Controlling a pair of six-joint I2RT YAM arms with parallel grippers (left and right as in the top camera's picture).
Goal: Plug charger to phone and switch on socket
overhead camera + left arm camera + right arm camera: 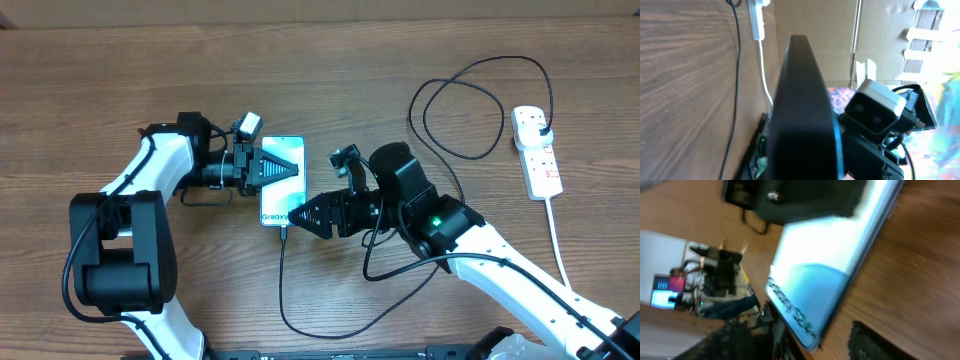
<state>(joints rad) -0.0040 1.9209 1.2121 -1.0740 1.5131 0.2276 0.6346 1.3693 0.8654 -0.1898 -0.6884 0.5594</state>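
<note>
The phone (278, 200) is glowing light blue-teal with dark "Galaxy" lettering and a thin dark rim, on a table (100, 80) that is showing brown wood grain all over. The cable (281, 280) is looking plain black against it, while the power strip (538, 155) near the right edge is showing white with small red marks and a white lead (555, 235). The left arm (150, 165) and right arm (520, 268) are showing white shells with black joints, a green light (437, 221) shining on the right one.

Robotics lab bench. A wood-grain table (90, 90) carries a left arm (155, 165) and a right arm (500, 262); cardboard panels (810, 35) behind; cluttered equipment (715, 272) and a lit monitor (662, 297) beyond.
</note>
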